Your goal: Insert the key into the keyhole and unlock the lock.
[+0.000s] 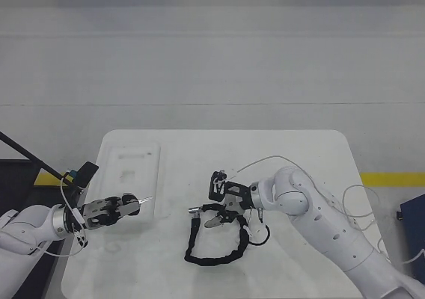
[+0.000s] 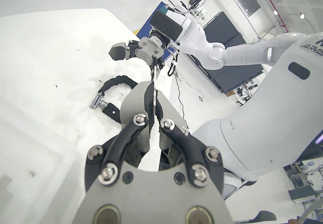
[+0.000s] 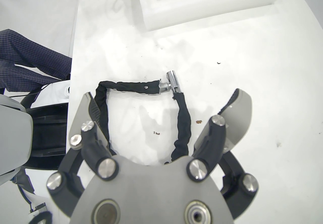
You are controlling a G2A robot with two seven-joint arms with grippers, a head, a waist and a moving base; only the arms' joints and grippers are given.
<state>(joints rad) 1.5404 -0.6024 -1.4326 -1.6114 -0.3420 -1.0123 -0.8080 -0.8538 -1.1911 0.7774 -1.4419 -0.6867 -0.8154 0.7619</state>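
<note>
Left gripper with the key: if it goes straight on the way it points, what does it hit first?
Probably the right gripper: the key in the left gripper lines up with it, not with the lock lying on the table. Depth is unclear.

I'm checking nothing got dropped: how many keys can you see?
1. The key is pinched in the left end effector, held above the foam tray and apart from the chain lock on the table. Another could be hidden from these views.
</note>
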